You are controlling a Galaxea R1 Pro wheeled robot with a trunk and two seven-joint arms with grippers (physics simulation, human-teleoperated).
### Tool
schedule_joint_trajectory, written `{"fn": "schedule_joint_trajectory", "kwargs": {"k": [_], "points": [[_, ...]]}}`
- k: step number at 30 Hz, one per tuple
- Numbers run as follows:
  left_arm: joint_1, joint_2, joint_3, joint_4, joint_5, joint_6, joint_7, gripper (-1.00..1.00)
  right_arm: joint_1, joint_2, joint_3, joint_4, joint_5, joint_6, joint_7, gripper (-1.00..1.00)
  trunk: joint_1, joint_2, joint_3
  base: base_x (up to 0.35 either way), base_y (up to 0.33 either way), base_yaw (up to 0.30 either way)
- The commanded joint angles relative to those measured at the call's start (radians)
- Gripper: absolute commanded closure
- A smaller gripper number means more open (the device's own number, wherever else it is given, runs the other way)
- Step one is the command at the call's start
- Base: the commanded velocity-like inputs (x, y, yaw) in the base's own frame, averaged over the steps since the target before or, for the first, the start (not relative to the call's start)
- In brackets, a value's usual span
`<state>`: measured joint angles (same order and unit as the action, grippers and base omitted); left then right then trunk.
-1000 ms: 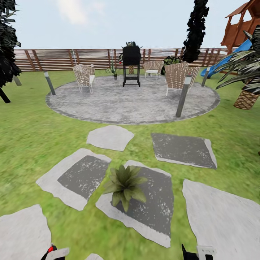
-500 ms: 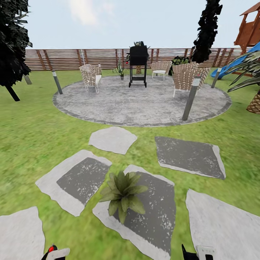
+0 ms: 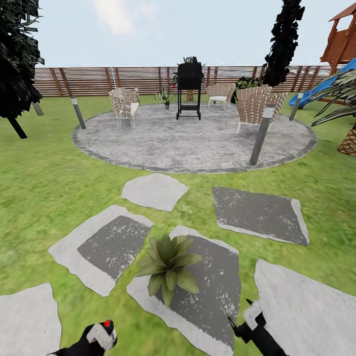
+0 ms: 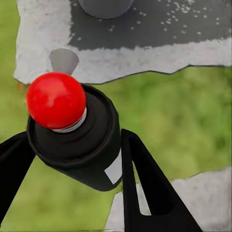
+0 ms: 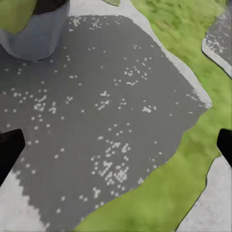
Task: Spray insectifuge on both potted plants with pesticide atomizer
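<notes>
On one stone, one potted plant

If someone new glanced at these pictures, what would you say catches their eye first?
Probably the potted plant, a green rosette on a dark-centred stepping stone just ahead of both arms. Next, the red-capped pesticide atomizer gripped in the left gripper; the right gripper hangs open over the same stone. Farther off, a black grill stands on the round grey patio before the slatted fence.
</notes>
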<state>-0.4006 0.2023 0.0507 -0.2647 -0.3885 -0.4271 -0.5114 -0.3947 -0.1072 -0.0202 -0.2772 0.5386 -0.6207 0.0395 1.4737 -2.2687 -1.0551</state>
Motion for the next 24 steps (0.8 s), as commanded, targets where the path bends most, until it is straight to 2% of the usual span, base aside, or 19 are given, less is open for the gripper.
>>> {"fn": "schedule_joint_trajectory", "kwargs": {"k": [1, 3, 5, 8, 12, 15, 20, 24], "points": [[-0.02, 0.008, 0.004, 0.0, -0.029, 0.021, -0.046, 1.0, -0.001, 0.0, -0.003, -0.013, 0.032, -0.001, 0.036, -1.0, 0.0, 0.0, -0.001, 0.0, 0.0, 0.0], [-0.055, 0.016, 0.005, -0.001, -0.066, 0.059, -0.127, 1.0, -0.003, 0.001, -0.003, -0.037, 0.074, 0.021, 0.122, -1.0, 0.0, 0.0, -0.001, 0.0, 0.0, 0.0], [-0.089, 0.019, 0.005, -0.002, -0.106, 0.078, -0.199, 1.0, -0.005, 0.003, -0.003, -0.073, 0.093, 0.064, 0.212, -1.0, 0.0, 0.0, -0.001, 0.0, 0.0, 0.0], [-0.136, 0.019, 0.005, -0.001, -0.16, 0.091, -0.279, 1.0, -0.007, 0.017, -0.003, -0.143, 0.102, 0.121, 0.331, -1.0, 0.0, 0.0, -0.001, 0.0, 0.0, 0.0], [-0.182, 0.013, 0.005, -0.003, -0.207, 0.125, -0.346, 1.0, -0.008, 0.048, -0.003, -0.233, 0.107, 0.177, 0.497, -1.0, 0.0, 0.0, -0.001, 0.0, 0.0, 0.0], [-0.213, 0.007, 0.005, -0.004, -0.242, 0.163, -0.388, 1.0, -0.012, 0.068, -0.003, -0.282, 0.107, 0.229, 0.554, -1.0, 0.0, 0.0, -0.001, 0.0, 0.0, 0.0], [-0.236, 0.001, 0.006, -0.032, -0.324, 0.182, -0.456, 1.0, -0.028, 0.106, -0.002, -0.306, 0.107, 0.286, 0.58, -1.0, 0.0, 0.0, -0.001, 0.0, 0.0, 0.0], [-0.239, 0.0, 0.006, -0.045, -0.344, 0.183, -0.485, 1.0, -0.036, 0.129, -0.001, -0.309, 0.108, 0.294, 0.617, -1.0, 0.0, 0.0, -0.001, 0.0, 0.0, 0.0]]}}
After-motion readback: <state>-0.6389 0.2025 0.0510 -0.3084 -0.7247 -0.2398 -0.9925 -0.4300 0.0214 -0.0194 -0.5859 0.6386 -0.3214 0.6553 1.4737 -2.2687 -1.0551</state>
